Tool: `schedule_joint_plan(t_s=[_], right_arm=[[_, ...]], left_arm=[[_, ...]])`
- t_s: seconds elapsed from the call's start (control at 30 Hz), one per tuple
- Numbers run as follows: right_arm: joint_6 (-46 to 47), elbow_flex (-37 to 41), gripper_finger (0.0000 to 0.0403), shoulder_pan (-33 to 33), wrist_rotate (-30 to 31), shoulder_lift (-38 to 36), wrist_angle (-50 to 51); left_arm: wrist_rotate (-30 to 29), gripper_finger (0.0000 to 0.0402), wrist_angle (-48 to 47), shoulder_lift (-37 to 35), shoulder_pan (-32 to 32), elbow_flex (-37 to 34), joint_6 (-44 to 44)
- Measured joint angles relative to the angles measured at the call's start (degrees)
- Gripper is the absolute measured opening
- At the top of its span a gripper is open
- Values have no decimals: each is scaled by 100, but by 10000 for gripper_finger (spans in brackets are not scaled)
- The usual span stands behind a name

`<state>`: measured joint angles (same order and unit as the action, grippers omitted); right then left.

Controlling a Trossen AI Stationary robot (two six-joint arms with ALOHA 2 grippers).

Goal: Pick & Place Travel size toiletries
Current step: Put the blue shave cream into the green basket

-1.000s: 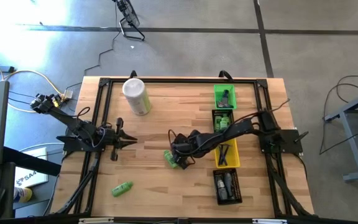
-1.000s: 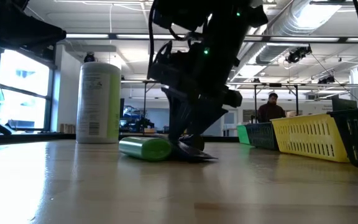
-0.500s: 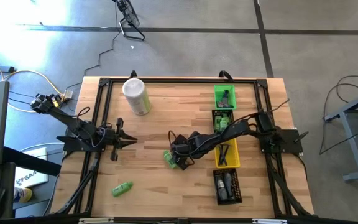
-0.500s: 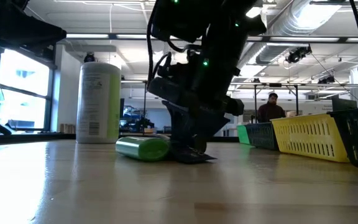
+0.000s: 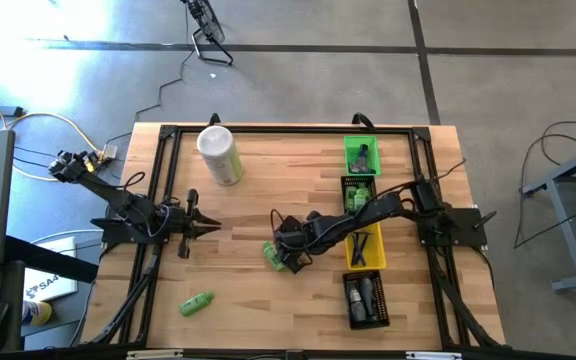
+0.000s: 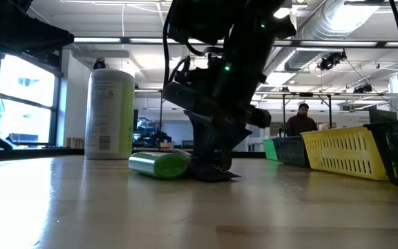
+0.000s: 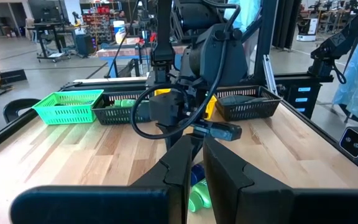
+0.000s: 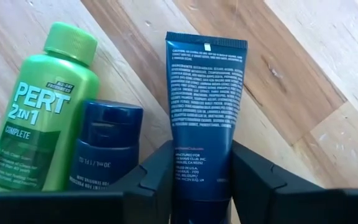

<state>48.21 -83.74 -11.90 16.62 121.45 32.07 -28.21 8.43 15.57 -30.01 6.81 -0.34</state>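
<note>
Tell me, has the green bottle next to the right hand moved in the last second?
Yes, slightly. In the low view the green bottle has slid a little toward the tall canister as the right hand came down beside it.

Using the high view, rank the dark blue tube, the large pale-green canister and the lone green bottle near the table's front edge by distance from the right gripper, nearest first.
1. The dark blue tube, lying between the fingers of the right gripper at mid-table.
2. The lone green bottle, toward the front left.
3. The large pale-green canister, at the back left.
</note>
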Motion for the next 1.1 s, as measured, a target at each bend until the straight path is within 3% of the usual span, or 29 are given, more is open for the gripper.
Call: schedule_joint_plan(t_s=[0.5, 0.83, 1.1], right_arm=[[-342, 2, 105, 82, 76, -679, 435], [-639, 2, 102, 638, 553, -1878, 1995], [-868, 67, 99, 1451, 912, -2648, 3139]], left_arm=[[5, 37, -55, 2, 1, 0, 0], [23, 37, -118, 7, 0, 0, 0], [20, 37, -128, 5, 0, 2, 0]])
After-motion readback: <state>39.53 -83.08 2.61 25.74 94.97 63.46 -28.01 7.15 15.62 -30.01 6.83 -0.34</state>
